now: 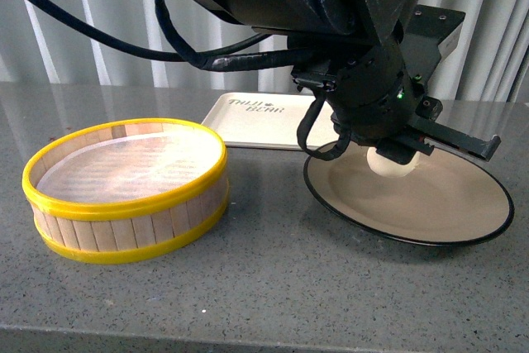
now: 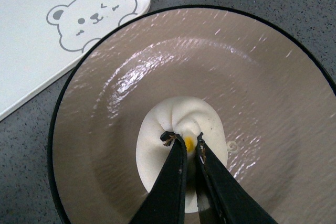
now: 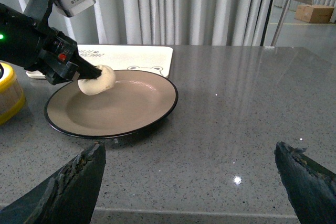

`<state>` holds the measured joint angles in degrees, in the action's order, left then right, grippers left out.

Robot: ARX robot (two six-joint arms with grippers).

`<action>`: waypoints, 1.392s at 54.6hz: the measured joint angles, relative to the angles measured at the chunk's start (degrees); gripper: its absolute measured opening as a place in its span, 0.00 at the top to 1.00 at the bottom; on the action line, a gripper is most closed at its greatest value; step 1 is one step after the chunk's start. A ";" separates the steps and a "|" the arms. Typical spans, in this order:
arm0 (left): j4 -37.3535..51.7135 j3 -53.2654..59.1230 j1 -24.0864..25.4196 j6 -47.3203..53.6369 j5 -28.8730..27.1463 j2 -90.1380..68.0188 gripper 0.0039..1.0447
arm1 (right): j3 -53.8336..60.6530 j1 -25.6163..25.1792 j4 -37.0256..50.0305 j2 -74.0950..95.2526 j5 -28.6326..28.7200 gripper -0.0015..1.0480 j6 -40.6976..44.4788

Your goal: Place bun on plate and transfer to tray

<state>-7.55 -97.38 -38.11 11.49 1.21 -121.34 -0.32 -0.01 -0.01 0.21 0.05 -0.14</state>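
The white pleated bun (image 1: 392, 164) hangs in my left gripper (image 1: 398, 153), a little above the beige plate (image 1: 446, 204) with its black rim. In the left wrist view the jaws are pinched shut on the bun's (image 2: 181, 127) twisted top, at my left gripper (image 2: 186, 142), over the plate's middle (image 2: 252, 87). The cream tray (image 1: 248, 117) with lettering lies behind the plate; its bear face shows in the left wrist view (image 2: 37, 40). My right gripper (image 3: 191, 174) is open over bare table, nearer than the plate (image 3: 131, 108), and sees the bun (image 3: 100, 81) and the tray (image 3: 134, 55).
A yellow-rimmed wooden-slat steamer basket (image 1: 124, 188) stands at the left, lined with white paper. The table is grey speckled stone (image 1: 289, 287), its front edge near. White curtains hang behind. A cardboard box (image 3: 314, 13) sits far off at the right.
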 joint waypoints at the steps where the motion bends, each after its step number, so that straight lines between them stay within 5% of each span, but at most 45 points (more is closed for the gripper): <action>1: -0.20 -0.39 -0.13 0.04 -0.04 -0.28 0.97 | 0.00 0.00 0.00 0.00 0.02 0.08 0.00; 35: -1.95 -4.22 -2.47 -0.07 -1.84 -5.53 0.96 | 0.00 0.00 0.00 0.00 0.02 0.08 0.00; 65: -1.84 -5.42 -1.77 -2.12 -2.67 -5.75 0.06 | 0.00 0.00 0.00 0.00 0.02 0.08 0.00; 76: -1.79 -4.13 -0.48 -2.34 -2.45 -2.60 0.06 | 0.00 0.00 0.00 0.00 0.02 0.08 0.00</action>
<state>-9.34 -101.51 -38.59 9.15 -1.23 -123.94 -0.32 -0.01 -0.01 0.21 0.08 -0.14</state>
